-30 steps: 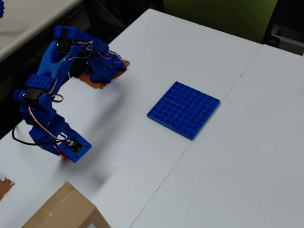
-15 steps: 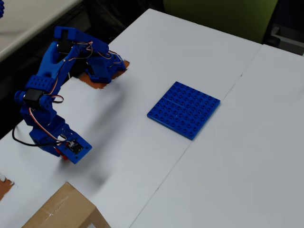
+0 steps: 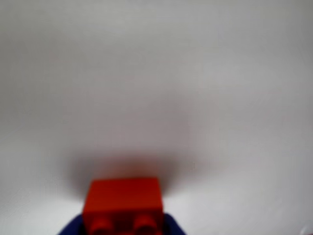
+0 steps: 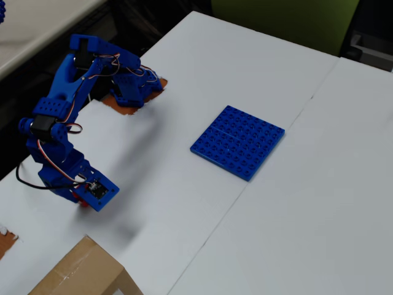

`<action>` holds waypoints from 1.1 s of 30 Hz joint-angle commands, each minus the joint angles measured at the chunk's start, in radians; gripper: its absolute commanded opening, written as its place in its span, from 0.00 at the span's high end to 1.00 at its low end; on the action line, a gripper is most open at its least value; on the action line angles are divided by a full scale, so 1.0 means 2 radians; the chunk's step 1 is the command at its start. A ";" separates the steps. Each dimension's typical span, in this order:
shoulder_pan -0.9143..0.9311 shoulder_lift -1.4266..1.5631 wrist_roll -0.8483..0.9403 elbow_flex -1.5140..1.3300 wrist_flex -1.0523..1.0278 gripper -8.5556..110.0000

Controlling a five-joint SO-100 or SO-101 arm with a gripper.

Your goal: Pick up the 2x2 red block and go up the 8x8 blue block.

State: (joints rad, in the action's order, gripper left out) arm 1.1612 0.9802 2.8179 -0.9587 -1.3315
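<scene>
Claw low over the white table at the near left in the overhead view, closed around the 2x2 red block. In the wrist view, blurred: red block at the bottom edge, studs showing, blue claw parts on either side of it, dark shadow on the table just beyond. In the overhead view only a sliver of red visible under the claw. 8x8 blue block flat on the table, well apart to the right and farther back. Cardboard box at the near edge, just beside the claw.
</scene>
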 commanded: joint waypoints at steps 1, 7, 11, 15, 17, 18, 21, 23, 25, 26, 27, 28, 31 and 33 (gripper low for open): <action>-0.003 0.019 0.005 0.018 -0.012 0.93; -0.021 0.067 0.005 0.031 -0.067 0.93; -0.037 0.093 0.002 0.044 -0.100 0.92; -0.052 0.121 -0.001 0.045 -0.116 0.92; -0.058 0.136 -0.001 0.044 -0.120 0.92; -0.061 0.144 -0.001 0.043 -0.121 0.92; -0.067 0.173 -0.002 0.037 -0.122 0.92; -0.072 0.189 -0.005 0.036 -0.127 0.92; -0.077 0.206 -0.007 0.034 -0.133 0.92; -0.082 0.216 -0.012 0.033 -0.137 0.92; -0.087 0.224 -0.015 0.033 -0.142 0.92; -0.094 0.232 -0.020 0.033 -0.147 0.92; -0.121 0.256 -0.035 0.032 -0.160 0.92; -0.143 0.272 -0.039 0.031 -0.163 0.92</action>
State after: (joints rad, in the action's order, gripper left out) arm 0.9327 1.4343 2.7520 -0.9158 -1.6490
